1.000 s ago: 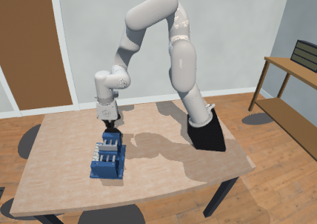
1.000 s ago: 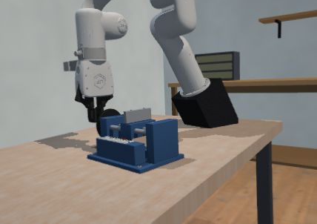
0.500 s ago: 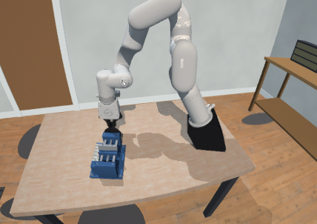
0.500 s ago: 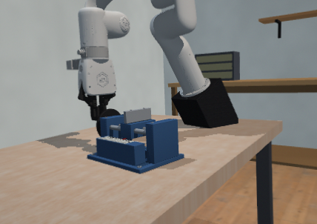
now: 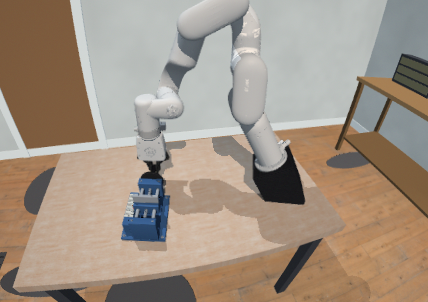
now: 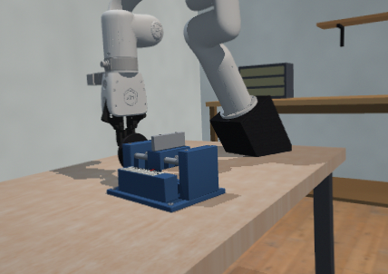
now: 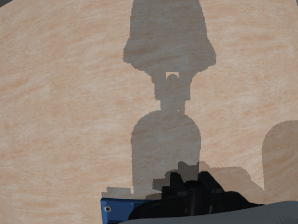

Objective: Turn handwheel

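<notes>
A blue stop fixture (image 5: 146, 210) stands on the wooden table, with grey rods, a grey stop block (image 6: 168, 141) and a white scale strip (image 6: 144, 171) along its front. A black handwheel (image 6: 129, 148) sits at the fixture's far end. My gripper (image 6: 128, 133) points straight down over that end and is shut on the handwheel; it also shows in the top view (image 5: 151, 170). In the wrist view only dark finger parts (image 7: 193, 192) and a blue corner of the fixture (image 7: 116, 208) show above the table. The pointer's reading is too small to tell.
The arm's black base (image 5: 278, 177) stands on the table to the right of the fixture. A wooden shelf (image 5: 395, 135) with a dark box (image 5: 412, 74) stands off the table at the far right.
</notes>
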Motion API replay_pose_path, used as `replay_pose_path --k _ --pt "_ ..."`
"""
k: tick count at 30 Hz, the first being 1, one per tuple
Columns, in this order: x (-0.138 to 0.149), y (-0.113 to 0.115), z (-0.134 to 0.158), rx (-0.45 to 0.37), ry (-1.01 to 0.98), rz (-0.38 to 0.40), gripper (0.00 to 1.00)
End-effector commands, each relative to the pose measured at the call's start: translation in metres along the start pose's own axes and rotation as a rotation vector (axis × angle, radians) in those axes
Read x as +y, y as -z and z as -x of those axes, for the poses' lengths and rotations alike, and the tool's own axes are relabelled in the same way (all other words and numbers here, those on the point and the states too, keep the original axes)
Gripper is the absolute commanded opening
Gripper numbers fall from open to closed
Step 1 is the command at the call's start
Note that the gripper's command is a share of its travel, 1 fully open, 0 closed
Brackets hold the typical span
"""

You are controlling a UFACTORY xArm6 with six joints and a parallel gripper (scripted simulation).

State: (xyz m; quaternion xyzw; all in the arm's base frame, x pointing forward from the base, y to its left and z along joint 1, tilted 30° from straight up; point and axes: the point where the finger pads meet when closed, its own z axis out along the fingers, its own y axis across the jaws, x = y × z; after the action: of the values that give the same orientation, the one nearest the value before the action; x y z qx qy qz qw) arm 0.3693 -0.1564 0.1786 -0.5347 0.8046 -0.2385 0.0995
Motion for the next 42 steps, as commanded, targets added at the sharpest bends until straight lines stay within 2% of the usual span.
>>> replay_pose_path --k 1,24,42 --pt "0.002 0.0 0.0 0.0 0.0 -0.005 0.06" --pt "0.021 -0.017 0.0 0.0 0.0 -0.005 0.06" --pt "0.023 -0.031 0.0 0.0 0.0 -0.005 0.06"
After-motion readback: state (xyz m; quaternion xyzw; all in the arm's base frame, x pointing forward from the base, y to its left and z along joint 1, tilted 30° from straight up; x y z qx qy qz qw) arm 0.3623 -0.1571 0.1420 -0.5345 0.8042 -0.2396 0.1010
